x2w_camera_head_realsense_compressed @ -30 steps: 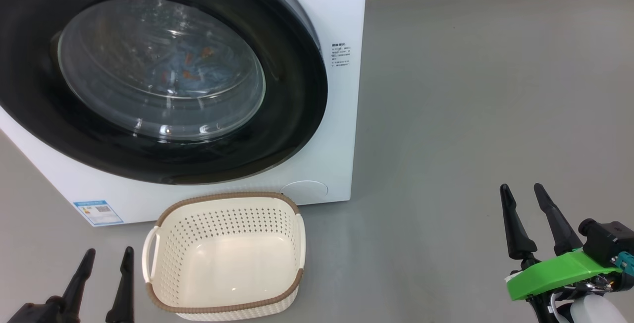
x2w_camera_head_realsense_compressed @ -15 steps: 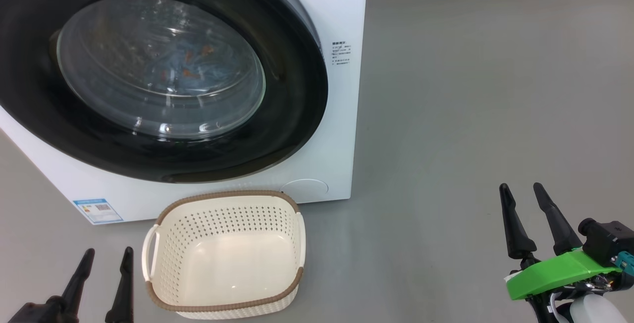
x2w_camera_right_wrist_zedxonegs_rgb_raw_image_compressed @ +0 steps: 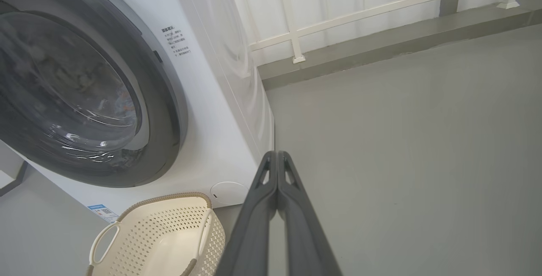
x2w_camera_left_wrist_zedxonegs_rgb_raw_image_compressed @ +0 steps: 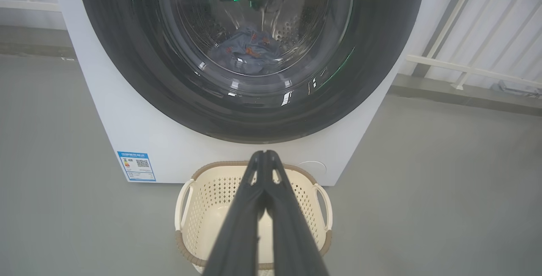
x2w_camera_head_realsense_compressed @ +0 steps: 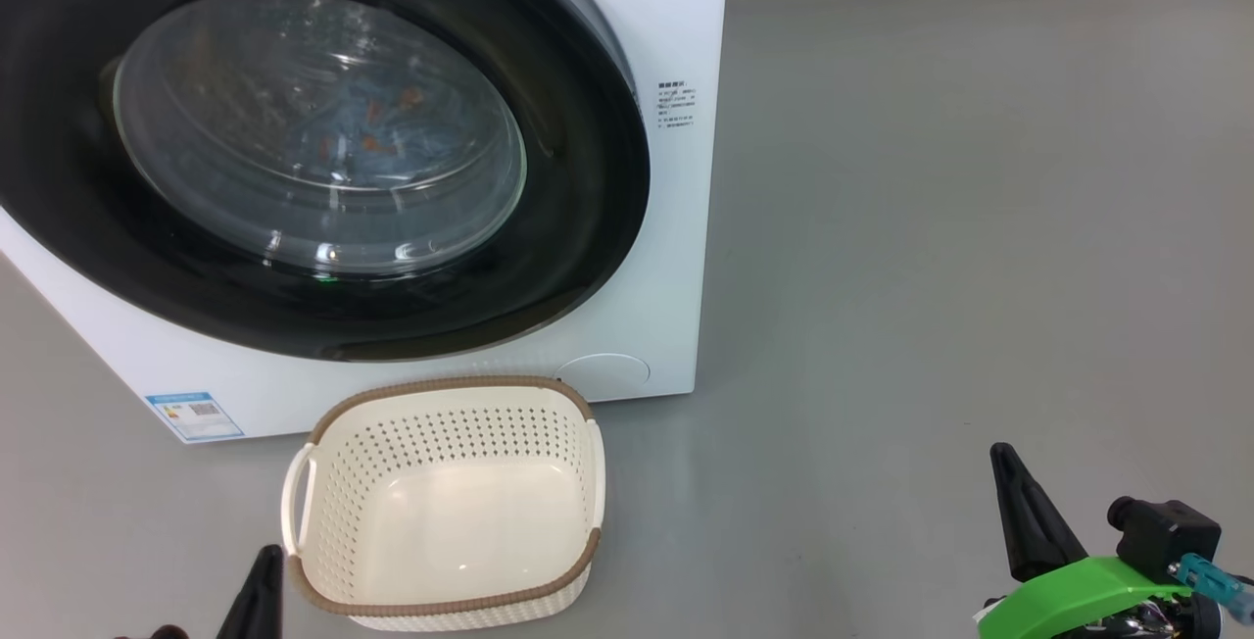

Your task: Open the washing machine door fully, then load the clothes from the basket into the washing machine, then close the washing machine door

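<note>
Blue clothes (x2w_camera_left_wrist_zedxonegs_rgb_raw_image_compressed: 250,51) lie in the drum (x2w_camera_left_wrist_zedxonegs_rgb_raw_image_compressed: 292,34) of the washer (x2w_camera_head_realsense_compressed: 676,12) behind its shut door (x2w_camera_head_realsense_compressed: 588,178), the basket (x2w_camera_head_realsense_compressed: 451,386) sits empty on the floor (x2w_camera_head_realsense_compressed: 931,227) against the washer's front, and the left gripper (x2w_camera_left_wrist_zedxonegs_rgb_raw_image_compressed: 264,155) and right gripper (x2w_camera_right_wrist_zedxonegs_rgb_raw_image_compressed: 277,155) are pinched closed on nothing, so the task looks finished.

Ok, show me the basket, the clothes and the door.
basket (x2w_camera_head_realsense_compressed: 460,428): head view, perforated back wall.
clothes (x2w_camera_left_wrist_zedxonegs_rgb_raw_image_compressed: 250,51): left wrist view, blue fabric seen through the window.
door (x2w_camera_head_realsense_compressed: 583,188): head view, black ring right of the window.

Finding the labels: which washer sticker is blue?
The lower corner sticker, left of the basket; the printed text right of the door is dark on white.
</note>
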Tool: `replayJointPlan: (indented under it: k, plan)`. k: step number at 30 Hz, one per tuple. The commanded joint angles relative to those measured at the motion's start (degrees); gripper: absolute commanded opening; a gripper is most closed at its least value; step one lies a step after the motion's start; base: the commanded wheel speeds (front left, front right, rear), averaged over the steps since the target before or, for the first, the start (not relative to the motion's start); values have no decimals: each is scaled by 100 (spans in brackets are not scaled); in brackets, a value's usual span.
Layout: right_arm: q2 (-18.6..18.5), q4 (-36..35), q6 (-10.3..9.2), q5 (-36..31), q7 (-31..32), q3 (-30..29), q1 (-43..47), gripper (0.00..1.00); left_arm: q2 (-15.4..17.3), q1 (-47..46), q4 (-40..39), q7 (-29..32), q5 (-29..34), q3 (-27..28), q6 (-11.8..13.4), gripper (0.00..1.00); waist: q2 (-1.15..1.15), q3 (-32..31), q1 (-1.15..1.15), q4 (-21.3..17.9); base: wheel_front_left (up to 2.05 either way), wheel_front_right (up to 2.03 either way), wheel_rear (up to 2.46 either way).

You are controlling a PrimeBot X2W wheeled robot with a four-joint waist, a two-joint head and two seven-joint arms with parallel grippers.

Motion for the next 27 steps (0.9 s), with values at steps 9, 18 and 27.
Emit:
replayJointPlan:
  k: [9, 18, 27]
  plan:
    - [-32, -200, 0, 628, 172, -115, -155, 0, 32, -151, -155, 171, -618, 140, 0, 0, 0, -8, 0, 2, 0, 0, 0]
    - [0, -249, 0, 1108, 324, -191, -173, 0, -35, -201, -194, 321, -1118, 206, 0, 0, 0, -16, 0, 3, 0, 0, 0]
    - [33, -301, 0, 1590, 477, -267, -188, 0, -103, -247, -234, 472, -1619, 274, 1, 0, 0, -24, 0, 4, 0, 0, 0]
